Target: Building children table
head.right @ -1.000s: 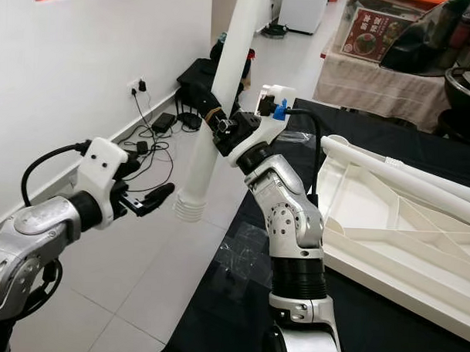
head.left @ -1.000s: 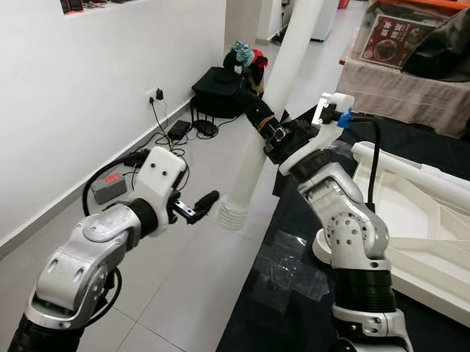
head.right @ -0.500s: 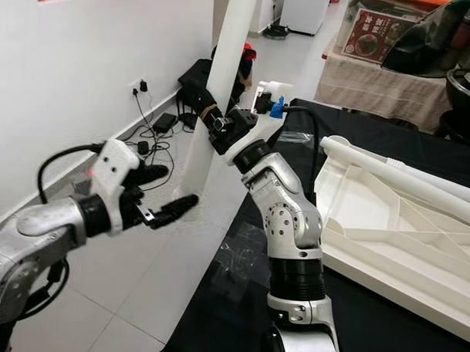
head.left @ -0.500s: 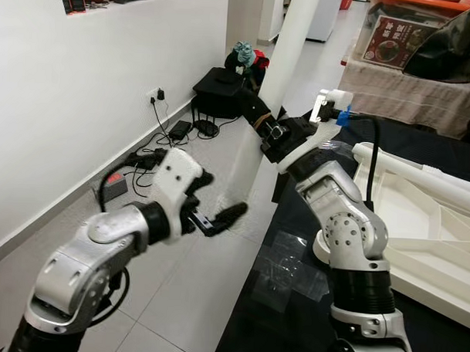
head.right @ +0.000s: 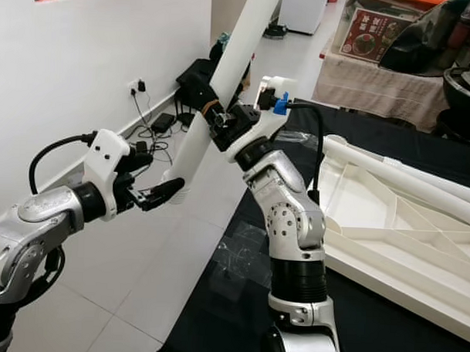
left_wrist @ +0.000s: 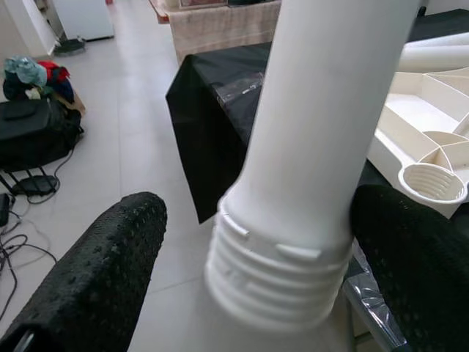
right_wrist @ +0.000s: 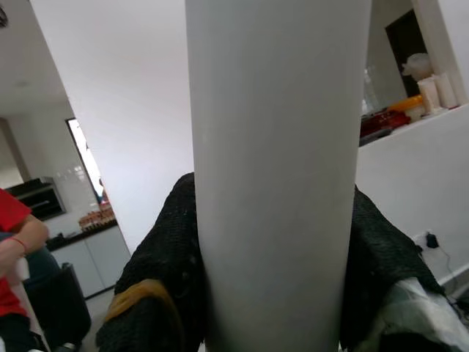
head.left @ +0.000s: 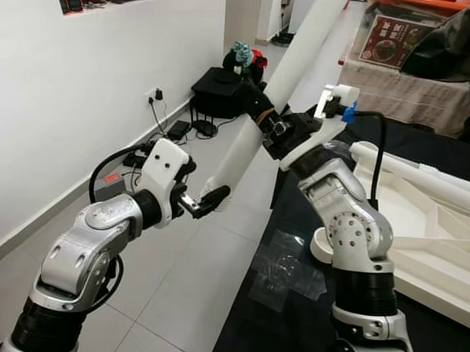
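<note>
The white table leg (head.left: 256,123) slants above the tiled floor (head.left: 177,282), its threaded end (left_wrist: 275,268) lowest; the right gripper (head.left: 261,123) clamps its fingers around the shaft midway; the left gripper (head.left: 205,201) reaches the threaded end, fingers (left_wrist: 102,264) spread either side, one touching the leg; the white tabletop (head.left: 434,229) lies underside-up on the black-covered table (head.left: 292,317), beside the right arm; bags (head.left: 223,87) and cables (head.left: 171,131) sit along the white wall (head.left: 84,86).

Indoor room resembling a home or small eatery: grey tiled floor (head.left: 193,275), white plaster wall (head.left: 84,86) with socket and trailing cables (head.left: 164,115), black-draped desk (head.left: 292,317), white refrigerator (head.right: 306,10), framed food poster (head.left: 394,39).
</note>
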You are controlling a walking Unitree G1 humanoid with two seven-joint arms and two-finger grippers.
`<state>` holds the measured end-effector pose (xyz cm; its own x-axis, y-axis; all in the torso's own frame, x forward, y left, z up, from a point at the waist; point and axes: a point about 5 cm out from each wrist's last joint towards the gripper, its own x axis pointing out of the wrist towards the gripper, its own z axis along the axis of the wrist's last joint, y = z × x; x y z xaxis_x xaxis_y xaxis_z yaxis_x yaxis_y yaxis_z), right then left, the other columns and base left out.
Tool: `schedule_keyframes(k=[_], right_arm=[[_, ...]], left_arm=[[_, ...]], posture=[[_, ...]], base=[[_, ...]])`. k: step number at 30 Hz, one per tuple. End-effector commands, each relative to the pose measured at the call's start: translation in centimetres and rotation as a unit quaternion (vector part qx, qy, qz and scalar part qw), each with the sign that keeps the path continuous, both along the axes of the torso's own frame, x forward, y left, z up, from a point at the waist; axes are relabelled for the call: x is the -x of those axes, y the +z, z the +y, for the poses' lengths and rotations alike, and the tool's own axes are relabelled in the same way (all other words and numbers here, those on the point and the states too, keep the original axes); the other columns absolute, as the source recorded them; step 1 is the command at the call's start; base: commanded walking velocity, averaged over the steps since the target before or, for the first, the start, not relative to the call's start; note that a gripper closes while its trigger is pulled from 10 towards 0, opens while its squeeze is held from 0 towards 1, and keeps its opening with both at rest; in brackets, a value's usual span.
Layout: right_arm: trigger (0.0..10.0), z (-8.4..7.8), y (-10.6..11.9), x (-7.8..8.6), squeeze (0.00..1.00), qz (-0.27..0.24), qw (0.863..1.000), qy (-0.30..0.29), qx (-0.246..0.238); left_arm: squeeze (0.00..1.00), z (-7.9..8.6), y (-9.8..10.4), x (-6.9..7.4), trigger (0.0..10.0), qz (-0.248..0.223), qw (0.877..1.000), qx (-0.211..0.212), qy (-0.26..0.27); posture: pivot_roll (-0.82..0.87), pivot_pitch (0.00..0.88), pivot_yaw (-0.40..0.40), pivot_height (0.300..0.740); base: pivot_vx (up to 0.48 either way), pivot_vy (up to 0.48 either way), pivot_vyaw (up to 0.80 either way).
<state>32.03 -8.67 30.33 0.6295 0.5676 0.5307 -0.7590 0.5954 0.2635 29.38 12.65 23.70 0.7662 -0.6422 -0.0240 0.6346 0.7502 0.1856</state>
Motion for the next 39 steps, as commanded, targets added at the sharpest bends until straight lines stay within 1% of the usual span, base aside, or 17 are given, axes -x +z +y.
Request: schedule_keyframes(k=[1,4,7,10,12,14,15,17,21,25,30,31,33,34,37,38,39], right_arm=[[0.0,0.6,0.6,0.8,0.0,-0.014,0.999,0.03,-0.005],[0.0,0.8,0.5,1.2,0.0,-0.016,0.999,0.049,-0.005],[0.0,0.8,0.4,1.3,0.0,-0.016,0.999,0.052,-0.003],[0.0,0.9,0.3,1.4,0.0,-0.016,0.998,0.057,-0.001],[0.0,1.0,0.2,1.7,0.0,-0.016,0.998,0.064,0.001],[0.0,1.1,0.1,1.9,0.0,-0.017,0.998,0.068,0.004],[0.0,1.2,0.0,2.1,0.0,-0.016,0.997,0.073,0.007],[0.0,1.3,-0.1,2.2,0.0,-0.015,0.997,0.074,0.007],[0.0,1.3,-0.1,2.4,0.0,-0.017,0.997,0.076,0.008],[0.0,1.3,-0.1,2.6,0.0,-0.018,0.997,0.078,0.008],[0.0,1.3,-0.2,2.5,0.0,-0.012,0.997,0.078,0.009],[10.0,1.1,-0.4,2.2,0.0,0.005,0.997,0.075,0.002],[10.0,1.1,-0.4,2.0,0.0,0.012,0.997,0.072,-0.004],[10.0,0.9,-0.6,1.8,1.0,0.023,0.997,0.073,-0.014],[10.0,0.8,-0.8,1.6,1.0,0.034,0.996,0.074,-0.019],[10.0,0.8,-0.8,1.6,0.87,0.034,0.997,0.074,-0.016],[10.0,0.8,-0.8,1.6,0.87,0.034,0.997,0.074,-0.016]], left_arm=[[0.0,0.2,-0.3,-0.2,10.0,0.006,1.0,-0.01,0.005],[0.0,0.0,-0.5,-0.4,10.0,0.005,1.0,-0.016,-0.007],[0.0,-0.1,-0.5,-0.5,10.0,0.004,1.0,-0.019,-0.009],[0.0,0.0,-0.6,-0.8,10.0,0.003,1.0,-0.028,-0.013],[0.0,0.2,-0.5,-1.2,10.0,-0.002,0.999,-0.035,-0.01],[0.0,0.3,-0.5,-1.4,9.8,-0.004,0.999,-0.036,-0.009],[0.0,0.4,-0.3,-1.7,0.0,-0.006,0.999,-0.034,-0.003],[0.0,0.5,-0.3,-1.9,0.0,-0.006,0.999,-0.031,0.003],[0.0,0.4,-0.3,-1.9,0.0,-0.017,0.999,-0.042,-0.001],[0.0,0.4,-0.5,-1.9,0.0,-0.018,0.999,-0.039,-0.002],[0.0,0.4,-0.7,-1.9,0.0,-0.026,0.998,-0.055,0.0],[0.0,0.1,-0.8,-1.7,10.0,-0.03,0.997,-0.071,-0.007],[0.0,0.0,-0.9,-1.7,10.0,-0.033,0.996,-0.078,-0.009],[0.0,-0.2,-1.0,-1.5,10.0,-0.035,0.995,-0.087,-0.016],[0.0,-0.3,-1.2,-1.1,10.0,-0.038,0.994,-0.102,-0.029],[0.0,-0.3,-1.3,-1.0,10.0,-0.037,0.993,-0.105,-0.031],[0.0,-0.3,-1.3,-1.0,10.0,-0.037,0.993,-0.105,-0.031]], posture=[[0.07,0.104,-0.075,0.74],[0.06,0.104,-0.075,0.74],[0.06,0.102,-0.073,0.74],[0.06,0.099,-0.07,0.74],[0.06,0.094,-0.065,0.74],[0.06,0.092,-0.063,0.74],[0.06,0.09,-0.06,0.74],[0.06,0.09,-0.059,0.74],[0.06,0.087,-0.055,0.74],[0.06,0.083,-0.057,0.74],[0.06,0.079,-0.058,0.74],[0.06,0.078,-0.059,0.74],[0.06,0.078,-0.059,0.74],[0.06,0.077,-0.06,0.74],[0.06,0.078,-0.061,0.74],[0.06,0.081,-0.058,0.74],[0.06,0.081,-0.058,0.74]], base=[[0.0,0.0,0.0],[0.0,0.0,0.0],[0.0,0.0,0.0],[0.0,0.0,0.0],[0.0,0.0,0.0],[0.0,0.0,0.0],[0.0,0.0,0.0],[0.0,0.0,0.0],[0.0,0.0,0.0],[0.0,0.0,0.0],[0.0,0.0,0.0],[0.0,0.0,0.0],[0.0,0.0,0.0],[0.0,0.0,0.0],[0.0,0.0,0.0],[0.0,0.0,0.0],[0.0,0.0,0.0]])
